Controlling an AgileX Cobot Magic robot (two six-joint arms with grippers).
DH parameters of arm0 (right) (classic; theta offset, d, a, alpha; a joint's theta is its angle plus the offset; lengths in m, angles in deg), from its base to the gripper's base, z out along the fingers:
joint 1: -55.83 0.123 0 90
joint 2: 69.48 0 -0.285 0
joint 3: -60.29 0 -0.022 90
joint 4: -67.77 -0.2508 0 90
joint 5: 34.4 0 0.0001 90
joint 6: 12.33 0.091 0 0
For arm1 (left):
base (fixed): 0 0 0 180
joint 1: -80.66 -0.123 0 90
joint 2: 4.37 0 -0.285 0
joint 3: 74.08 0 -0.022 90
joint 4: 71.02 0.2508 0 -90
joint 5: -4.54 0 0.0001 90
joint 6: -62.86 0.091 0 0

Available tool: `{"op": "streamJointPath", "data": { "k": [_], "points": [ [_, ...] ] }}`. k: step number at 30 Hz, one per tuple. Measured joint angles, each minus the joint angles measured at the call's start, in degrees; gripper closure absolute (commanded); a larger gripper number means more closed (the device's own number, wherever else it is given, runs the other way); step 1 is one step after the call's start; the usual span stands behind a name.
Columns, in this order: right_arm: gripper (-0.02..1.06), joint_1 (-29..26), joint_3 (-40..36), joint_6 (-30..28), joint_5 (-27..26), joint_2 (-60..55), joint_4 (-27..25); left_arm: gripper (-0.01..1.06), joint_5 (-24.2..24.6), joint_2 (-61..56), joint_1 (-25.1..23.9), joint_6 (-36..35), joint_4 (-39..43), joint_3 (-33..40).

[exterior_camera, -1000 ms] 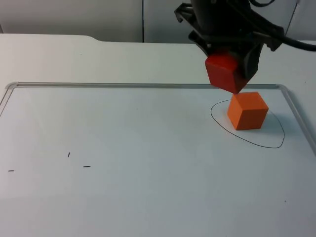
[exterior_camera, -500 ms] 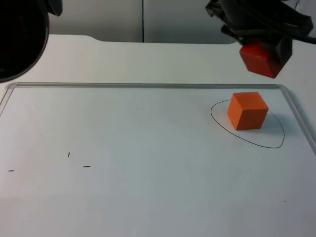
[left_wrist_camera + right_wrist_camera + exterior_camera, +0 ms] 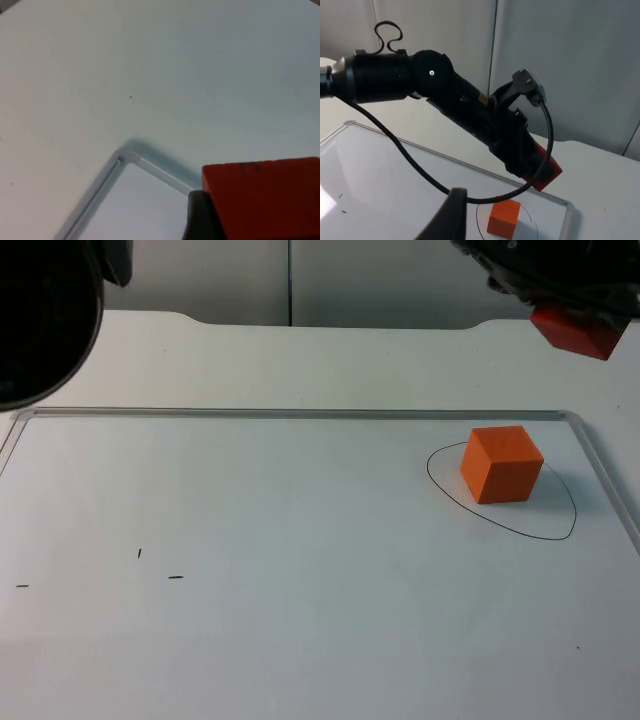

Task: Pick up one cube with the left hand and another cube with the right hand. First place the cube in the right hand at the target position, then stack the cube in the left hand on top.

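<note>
An orange cube (image 3: 502, 464) rests on the whiteboard inside a hand-drawn oval (image 3: 545, 530) near the board's far right corner. My left gripper (image 3: 572, 318) is shut on a red cube (image 3: 578, 330), which hangs in the air beyond and to the right of the orange cube, past the board's far edge. The left wrist view has the red cube (image 3: 265, 200) close up over the board's corner. From the right wrist view the left arm stretches across with the red cube (image 3: 546, 175) above the orange cube (image 3: 504, 217). My right gripper (image 3: 452, 217) is raised high, away from both cubes.
The whiteboard's metal frame (image 3: 300, 413) runs along the far side and down the right edge (image 3: 610, 480). A few small pen marks (image 3: 175, 577) dot its left half. A big black arm section (image 3: 40, 320) looms at the upper left. The grey partition (image 3: 300, 280) stands behind.
The left gripper with the red cube has risen from just over the orange cube and moved right and back. A black arm section came into sight at the upper left.
</note>
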Motion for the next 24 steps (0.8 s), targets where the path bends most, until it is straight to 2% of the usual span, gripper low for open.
{"op": "streamJointPath", "data": {
  "k": [3,8,13,16,20,24],
  "points": [
    [0.00,0.0,0.0,-0.1,0.0,0.0,0.0,1.05,-1.8,0.2,0.2,0.9,0.8,1.2],
    [0.00,0.0,0.0,-0.8,0.0,0.0,0.0,1.05,0.3,0.1,0.5,-0.1,4.5,1.3],
    [0.00,2.3,0.0,-1.3,0.0,0.0,0.0,1.05,1.2,-2.2,0.5,-1.8,6.9,1.6],
    [0.00,4.8,0.0,-1.4,0.0,0.0,1.0,1.05,1.2,-5.4,0.5,-2.0,4.6,1.7],
    [0.00,5.3,0.0,-1.4,0.0,0.0,1.8,1.05,1.6,-9.6,0.5,-1.5,2.9,2.2],
    [0.00,5.3,0.0,-0.6,0.0,0.0,2.2,1.05,-0.2,-13.3,0.5,1.5,-0.5,7.5]
  ]
}}
